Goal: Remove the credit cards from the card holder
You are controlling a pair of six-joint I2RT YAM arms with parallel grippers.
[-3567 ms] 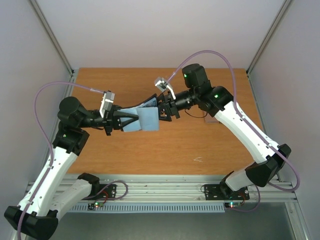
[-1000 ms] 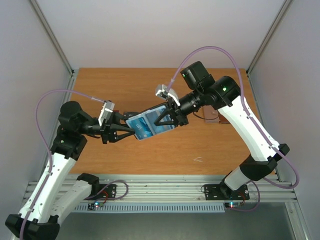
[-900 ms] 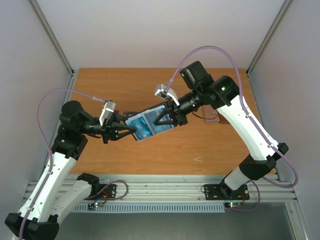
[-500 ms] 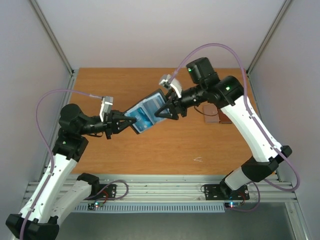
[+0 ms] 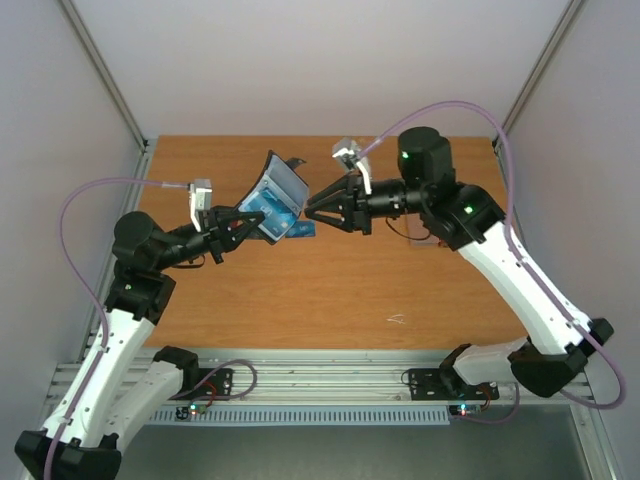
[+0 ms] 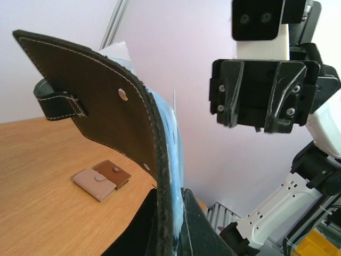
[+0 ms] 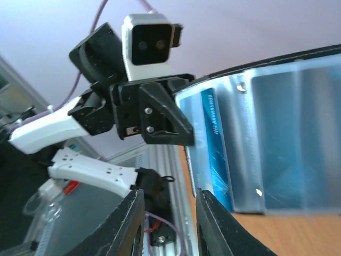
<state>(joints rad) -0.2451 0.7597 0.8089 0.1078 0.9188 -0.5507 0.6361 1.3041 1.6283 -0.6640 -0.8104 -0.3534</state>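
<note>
My left gripper [image 5: 248, 220] is shut on the lower edge of the card holder [image 5: 277, 190] and holds it open and tilted up above the table. In the left wrist view its black outside [image 6: 101, 101] faces the camera, with the loop at the left. In the right wrist view its pale blue pockets [image 7: 287, 128] show, with a bright blue credit card [image 7: 216, 144] in one. A blue piece [image 5: 301, 229] shows just below the holder. The black and dark red cards are not visible. My right gripper [image 5: 312, 208] is open and empty, just right of the holder and apart from it.
A brown two-tone wallet [image 6: 101, 180] lies on the wooden table [image 5: 300, 290] at the right, half hidden under the right arm in the top view [image 5: 426, 240]. Grey walls enclose the table on three sides. The metal rail with the arm bases runs along the near edge.
My right gripper has let go of the holder and drawn back to the right. My left gripper has swung the holder up and toward the far side.
</note>
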